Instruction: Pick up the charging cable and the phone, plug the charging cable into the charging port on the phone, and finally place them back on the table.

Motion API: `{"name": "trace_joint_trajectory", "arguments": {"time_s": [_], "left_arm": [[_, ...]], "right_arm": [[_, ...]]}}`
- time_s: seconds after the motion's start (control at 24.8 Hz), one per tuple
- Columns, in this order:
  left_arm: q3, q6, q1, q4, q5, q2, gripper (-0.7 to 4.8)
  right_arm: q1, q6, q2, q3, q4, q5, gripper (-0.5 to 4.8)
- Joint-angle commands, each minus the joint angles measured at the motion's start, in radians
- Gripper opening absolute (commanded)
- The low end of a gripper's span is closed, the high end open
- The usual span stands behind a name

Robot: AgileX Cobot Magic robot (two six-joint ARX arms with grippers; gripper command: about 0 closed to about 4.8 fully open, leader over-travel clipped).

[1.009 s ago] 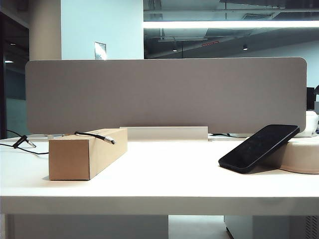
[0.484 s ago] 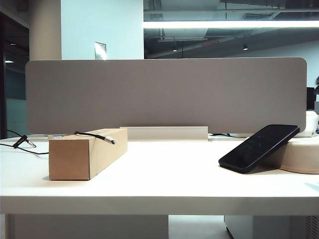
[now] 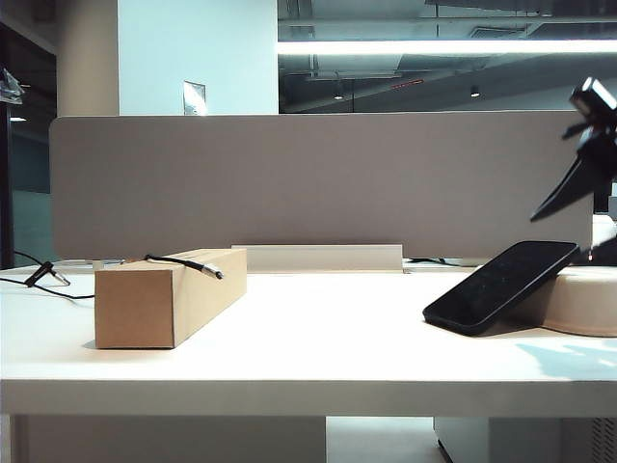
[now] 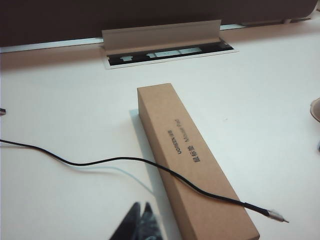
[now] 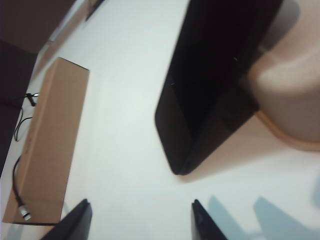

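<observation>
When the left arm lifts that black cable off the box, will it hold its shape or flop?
Probably flop: the charging cable is thin and lies in loose curves across the table and over the cardboard box. Its plug overhangs the box edge unsupported, so it may swing. The trailing length will likely drag. Left gripper is shut, above the table short of it; right gripper is open near the phone.

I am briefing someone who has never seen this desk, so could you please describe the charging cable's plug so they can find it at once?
On the white table, find the long brown cardboard box on the left. A thin black charging cable crosses the box's top, and its plug juts past the box's edge. It is the small silvery metal tip there.
</observation>
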Motion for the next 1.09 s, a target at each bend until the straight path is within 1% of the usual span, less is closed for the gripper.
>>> {"name": "trace_joint_trajectory", "arguments": {"time_s": [0.04, 0.08, 0.12, 0.36, 0.48, 0.69, 0.77, 0.81, 0.89, 1.01, 1.09], "left_arm": [[0.007, 0.002, 0.002, 0.009, 0.005, -0.001, -0.06], [0.007, 0.002, 0.002, 0.009, 0.005, -0.001, -0.06], [0.007, 0.002, 0.002, 0.006, 0.005, -0.001, -0.06], [0.007, 0.002, 0.002, -0.006, 0.005, -0.001, -0.06], [0.007, 0.002, 0.002, -0.009, 0.005, -0.001, -0.06], [0.007, 0.001, 0.001, -0.008, 0.008, 0.000, -0.06], [0.007, 0.014, -0.029, -0.005, 0.002, 0.003, -0.06], [0.007, 0.054, -0.050, -0.002, 0.002, 0.013, -0.06], [0.008, 0.087, -0.091, -0.001, 0.002, 0.041, -0.06], [0.008, 0.088, -0.137, -0.001, 0.002, 0.095, -0.06], [0.021, 0.124, -0.181, -0.015, 0.003, 0.140, -0.06]], "right_arm": [[0.000, 0.053, 0.080, 0.013, 0.101, -0.009, 3.53], [0.000, 0.056, 0.103, 0.018, 0.107, -0.009, 3.71], [0.000, 0.057, 0.151, 0.035, 0.110, -0.011, 3.78], [0.001, 0.057, 0.278, 0.108, 0.137, -0.044, 3.78], [0.014, 0.057, 0.364, 0.169, 0.147, -0.047, 3.78], [0.032, 0.057, 0.450, 0.219, 0.148, -0.046, 3.78], [0.032, 0.044, 0.461, 0.219, 0.131, -0.048, 3.78], [0.032, 0.015, 0.461, 0.219, 0.123, -0.040, 3.78], [0.032, -0.005, 0.461, 0.219, 0.127, -0.016, 3.78], [0.032, -0.005, 0.462, 0.219, 0.128, 0.011, 3.78], [0.032, -0.005, 0.468, 0.220, 0.134, 0.021, 3.77]]}}
